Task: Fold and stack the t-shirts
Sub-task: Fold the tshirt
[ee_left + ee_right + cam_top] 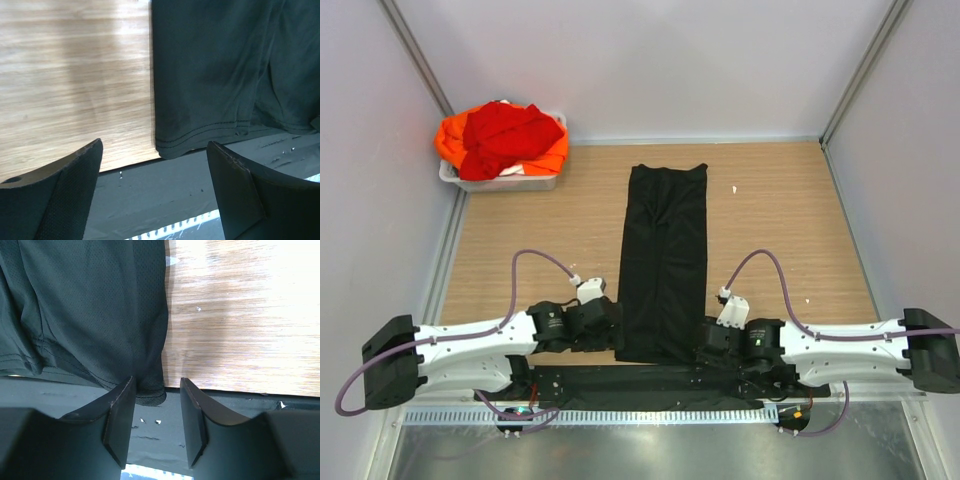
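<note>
Wooden desk [770,230], with a long black cloth t-shirt [665,260] folded lengthwise down its middle.
Left pincer [155,147] is spread wide beside the near left hem; right pincer [157,381] is narrower, jaws apart at the near right corner. Crumpled red t-shirt [505,135] and orange t-shirt [450,140] fill a white plastic tub [505,183], far left.

Pale lilac-grey walls [650,60] with metal corner posts [862,65] enclose a light wooden tabletop [780,230].

Bare tabletop [520,220] L & R of black shirt [665,260]; heaped tub [500,183] in far-left corner.
</note>
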